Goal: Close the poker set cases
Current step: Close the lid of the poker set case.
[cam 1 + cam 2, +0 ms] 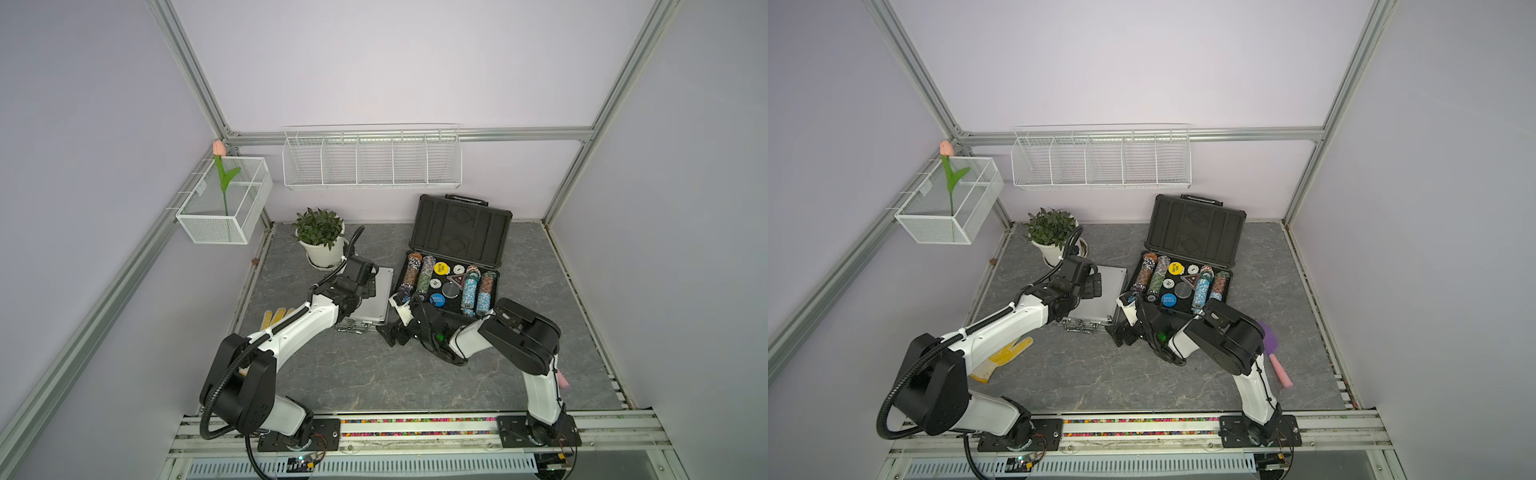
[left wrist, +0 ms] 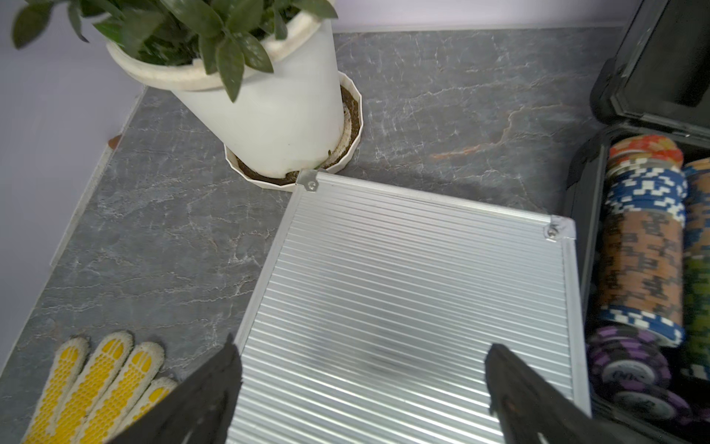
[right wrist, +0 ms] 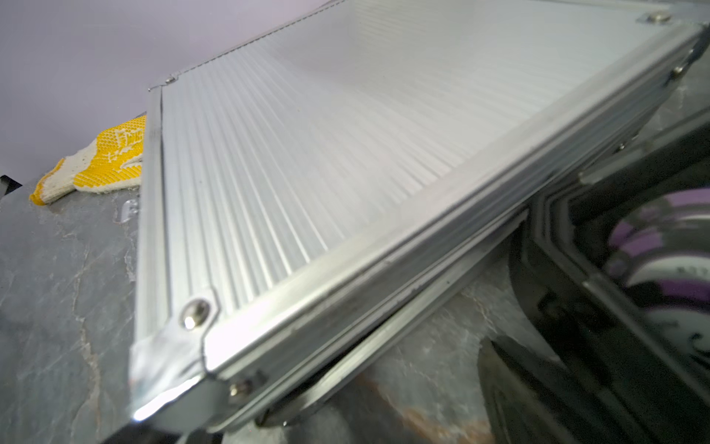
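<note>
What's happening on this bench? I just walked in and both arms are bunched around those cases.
Two robot arms are closing poker set cases. The silver case lies flat with its lid down. The left gripper hovers over that lid, fingers spread wide and holding nothing. The right gripper sits low between the two cases, also open and empty. The black case beside it is still open, lid upright, its rows of chips exposed.

The near surface [image 1: 374,374] is left bare; passage behind the silver case [image 1: 370,303] is blocked by the potted plant [image 1: 322,245] — the dark case [image 1: 453,266] crowds its side.
</note>
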Motion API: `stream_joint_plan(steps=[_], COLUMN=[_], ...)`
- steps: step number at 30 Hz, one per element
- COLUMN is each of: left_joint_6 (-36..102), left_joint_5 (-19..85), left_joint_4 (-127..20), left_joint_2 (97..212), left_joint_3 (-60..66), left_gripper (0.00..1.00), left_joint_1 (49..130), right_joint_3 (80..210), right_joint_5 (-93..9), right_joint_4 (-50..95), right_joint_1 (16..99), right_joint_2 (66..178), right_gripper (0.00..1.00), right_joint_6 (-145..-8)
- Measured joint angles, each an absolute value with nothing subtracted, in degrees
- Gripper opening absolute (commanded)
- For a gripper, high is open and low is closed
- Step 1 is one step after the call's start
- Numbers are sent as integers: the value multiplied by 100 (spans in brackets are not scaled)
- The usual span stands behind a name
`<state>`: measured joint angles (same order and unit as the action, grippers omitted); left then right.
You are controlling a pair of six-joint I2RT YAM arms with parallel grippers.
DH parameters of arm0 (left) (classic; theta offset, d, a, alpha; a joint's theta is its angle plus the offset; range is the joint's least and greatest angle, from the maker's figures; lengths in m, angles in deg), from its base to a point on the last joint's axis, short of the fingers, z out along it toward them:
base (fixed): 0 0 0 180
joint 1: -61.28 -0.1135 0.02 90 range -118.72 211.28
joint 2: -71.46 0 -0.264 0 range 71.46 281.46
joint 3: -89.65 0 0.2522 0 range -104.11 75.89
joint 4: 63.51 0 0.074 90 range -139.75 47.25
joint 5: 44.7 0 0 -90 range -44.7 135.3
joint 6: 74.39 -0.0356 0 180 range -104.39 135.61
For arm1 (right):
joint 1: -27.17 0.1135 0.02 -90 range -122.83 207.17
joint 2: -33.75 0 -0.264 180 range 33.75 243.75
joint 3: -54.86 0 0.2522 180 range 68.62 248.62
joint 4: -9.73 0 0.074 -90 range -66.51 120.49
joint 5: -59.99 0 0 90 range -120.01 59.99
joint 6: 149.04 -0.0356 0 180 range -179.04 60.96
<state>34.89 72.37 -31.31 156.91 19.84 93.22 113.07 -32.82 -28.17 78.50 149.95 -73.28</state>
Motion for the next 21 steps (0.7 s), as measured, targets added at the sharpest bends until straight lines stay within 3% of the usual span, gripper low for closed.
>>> stream_joint_plan(steps=[12, 21], left_joint_6=[3653, 3942], left_joint_5=[7009, 6834], left_joint_4=[-3330, -3577], left_joint_2=[16367, 16450], left_joint_3=[1975, 2115], left_gripper=[100, 100], left_joint_1=[9128, 9051], right_joint_3=[11346, 11823], right_joint_5=[-2957, -2259], right_joint_4=[-2749, -1779], right_joint_1=[8132, 8272], right_joint_2=[14995, 14949], right_gripper=[98, 100], right_joint_6=[-7580, -7621])
